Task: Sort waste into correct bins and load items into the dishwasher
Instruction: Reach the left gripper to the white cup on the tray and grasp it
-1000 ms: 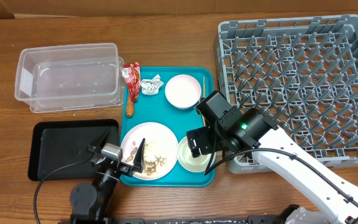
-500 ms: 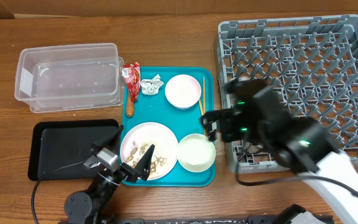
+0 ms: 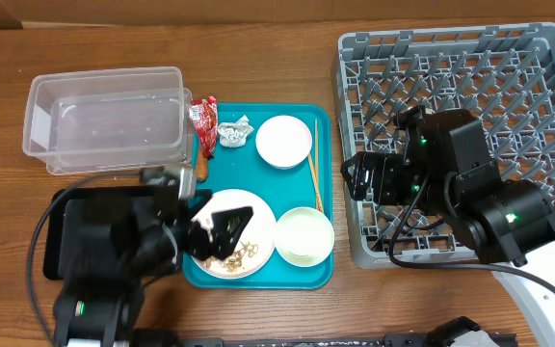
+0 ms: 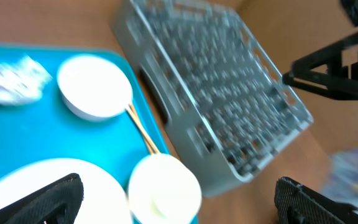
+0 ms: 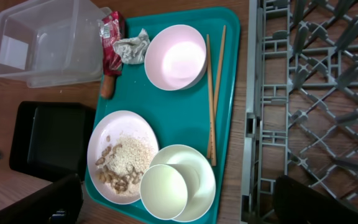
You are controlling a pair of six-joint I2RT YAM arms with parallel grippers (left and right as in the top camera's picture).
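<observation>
Grippers gape: left gripper (image 3: 215, 224) over plate (image 3: 260, 227), right gripper (image 3: 366, 178) at rack (image 3: 509, 87) edge.

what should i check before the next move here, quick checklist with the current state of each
1. Left end effector open and empty: ok.
2. Right end effector open and empty: ok.
3. Grey plastic dish rack has free slots: ok.
4. Round white plate cleared of food scraps: not ok, crumbs and nuts on it.
5. Pale green cup apart from pale green bowl: not ok, the cup sits inside it.
</observation>
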